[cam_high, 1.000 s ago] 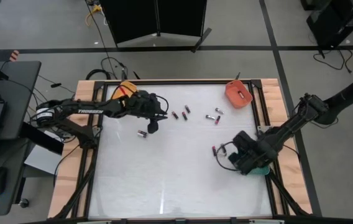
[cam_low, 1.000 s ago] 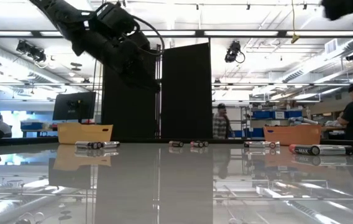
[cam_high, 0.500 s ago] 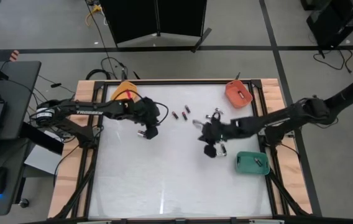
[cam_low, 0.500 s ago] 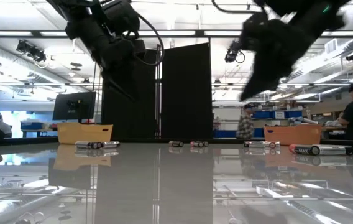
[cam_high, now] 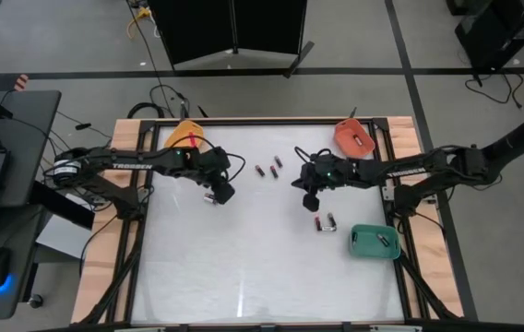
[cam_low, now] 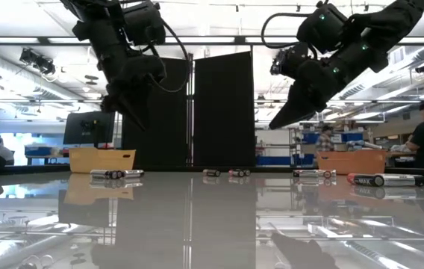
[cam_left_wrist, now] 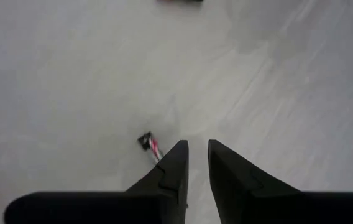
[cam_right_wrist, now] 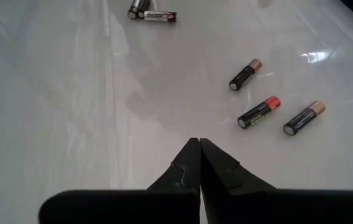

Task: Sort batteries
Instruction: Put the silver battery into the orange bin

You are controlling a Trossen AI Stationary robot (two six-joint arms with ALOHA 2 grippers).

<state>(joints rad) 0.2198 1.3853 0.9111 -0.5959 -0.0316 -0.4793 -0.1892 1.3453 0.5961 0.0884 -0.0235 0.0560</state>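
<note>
Nearest me, at the front right of the table (cam_high: 244,267), sits the green tray (cam_high: 374,242), and just beside it three batteries (cam_high: 325,222) lie loose on the bare top, presumably waiting their turn. Further in, the right gripper (cam_high: 310,200) hangs above the middle of the table with its jaws pressed together and nothing between them. A second ago it was down by the green tray, so it has swung across, I'd judge to fetch another cell. From its wrist, several batteries (cam_right_wrist: 256,112) show ahead on the white surface.

The left gripper (cam_high: 224,193) is low over the left part of the table. Its jaws stand a narrow gap apart, empty, and have been narrowing over the last second. A small battery (cam_left_wrist: 151,144) lies just beside one fingertip, not between the two, so it looks like a pickup being lined up.

Beyond them, another three batteries (cam_high: 267,169) rest near the far edge, and the orange tray (cam_high: 353,138) sits in the far right corner.
</note>
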